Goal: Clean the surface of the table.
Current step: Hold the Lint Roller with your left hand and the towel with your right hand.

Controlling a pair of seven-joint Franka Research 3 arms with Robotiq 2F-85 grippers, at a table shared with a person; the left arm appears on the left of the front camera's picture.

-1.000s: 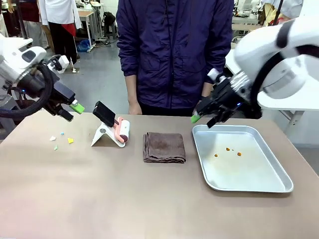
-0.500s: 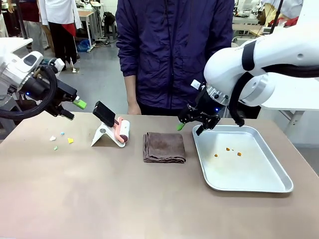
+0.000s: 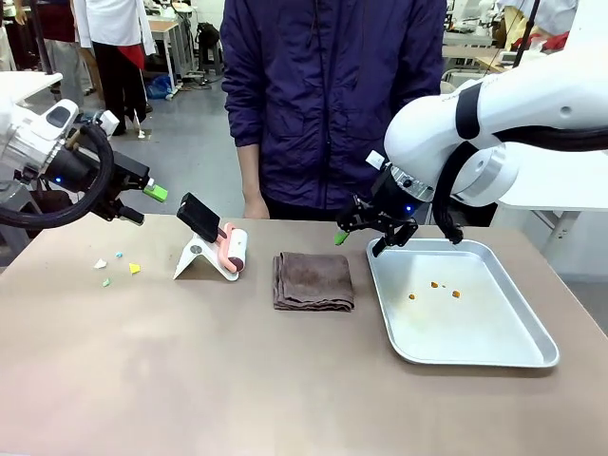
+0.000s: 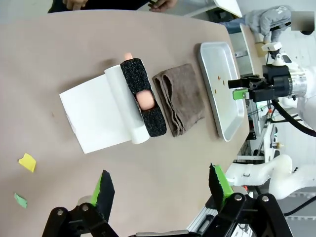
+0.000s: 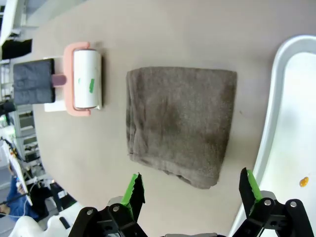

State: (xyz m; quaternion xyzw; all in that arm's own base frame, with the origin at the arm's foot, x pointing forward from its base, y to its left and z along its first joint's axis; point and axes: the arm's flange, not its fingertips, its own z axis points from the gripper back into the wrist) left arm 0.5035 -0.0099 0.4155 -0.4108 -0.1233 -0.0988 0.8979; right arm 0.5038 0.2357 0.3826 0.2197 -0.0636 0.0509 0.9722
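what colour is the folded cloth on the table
Dark brown cloth; clearest in the right wrist view.

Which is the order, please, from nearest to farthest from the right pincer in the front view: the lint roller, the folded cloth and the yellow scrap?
From the right pincer:
1. Folded cloth, just to its left.
2. Lint roller, farther left.
3. Yellow scrap, far left.
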